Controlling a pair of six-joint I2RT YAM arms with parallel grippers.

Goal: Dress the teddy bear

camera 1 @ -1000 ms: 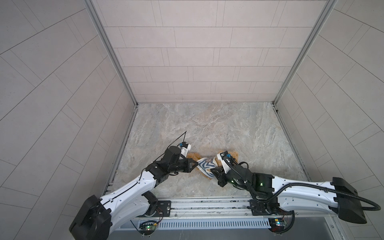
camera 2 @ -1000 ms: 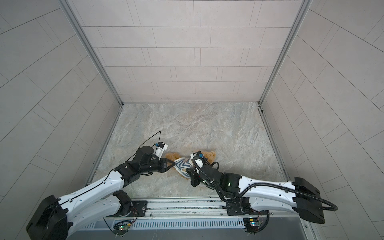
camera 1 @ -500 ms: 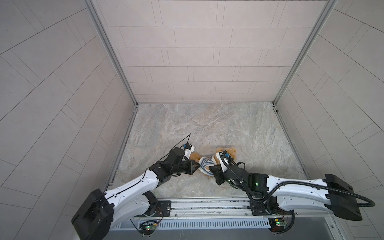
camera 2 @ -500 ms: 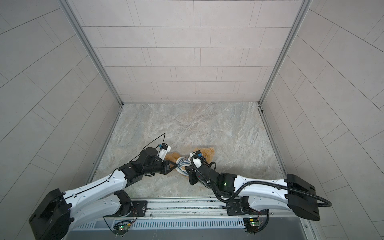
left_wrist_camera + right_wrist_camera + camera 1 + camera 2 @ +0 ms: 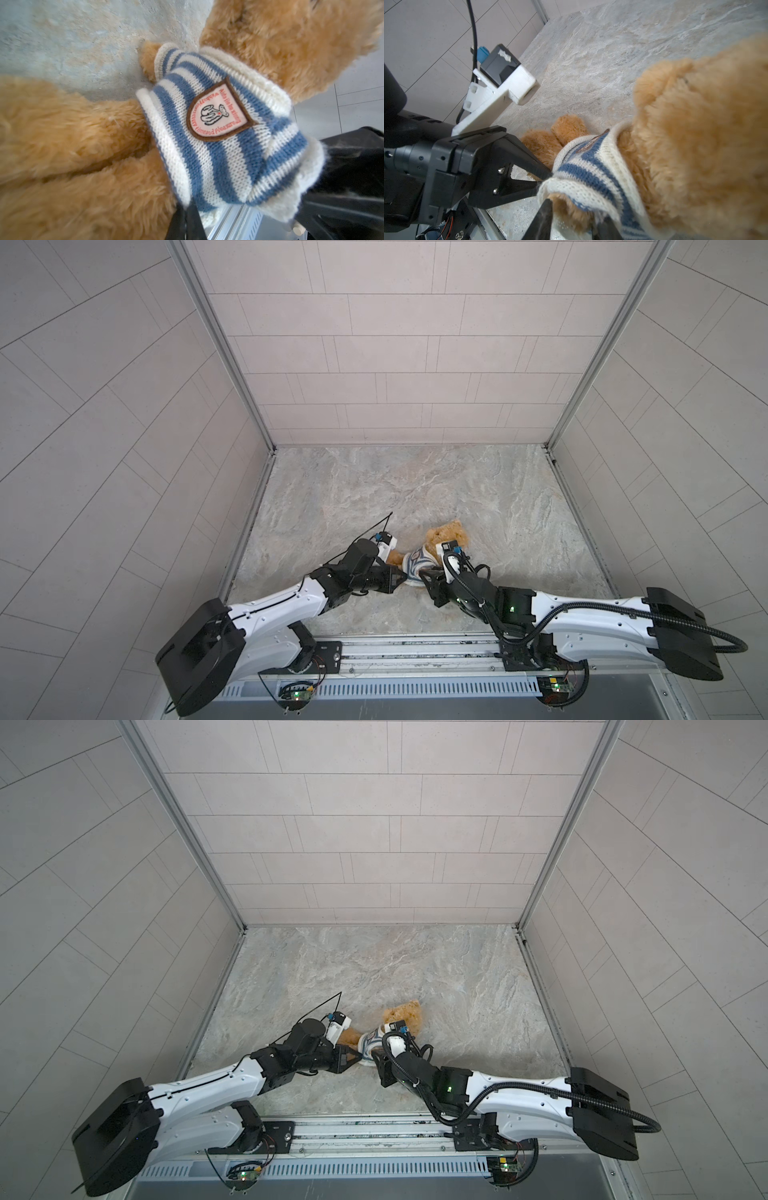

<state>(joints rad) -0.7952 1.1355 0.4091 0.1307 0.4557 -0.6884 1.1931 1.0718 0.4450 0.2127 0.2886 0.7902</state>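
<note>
The teddy bear [image 5: 446,533] [image 5: 405,1013], golden-brown and fluffy, lies on the marble floor in both top views, between my two grippers. It wears a blue-and-white striped shirt [image 5: 207,162] with a badge; one arm pokes out of a sleeve. My left gripper [image 5: 402,577] [image 5: 187,207] is shut on the shirt's lower hem beside the legs. My right gripper [image 5: 575,212] [image 5: 426,574] stands with its jaws apart, the shirt's edge and some bear fur between its fingers [image 5: 547,209]. In the right wrist view the left gripper [image 5: 544,178] pinches the white hem of the shirt [image 5: 591,172].
Tiled walls enclose the marble floor [image 5: 374,489] on three sides. The arms' metal mounting rail [image 5: 415,651] runs along the near edge, close behind both grippers.
The right gripper's jaws have spread apart from shut. The bear has been pulled a little to the left, with its head now farther from the rail. The left gripper stays shut on the hem.
</note>
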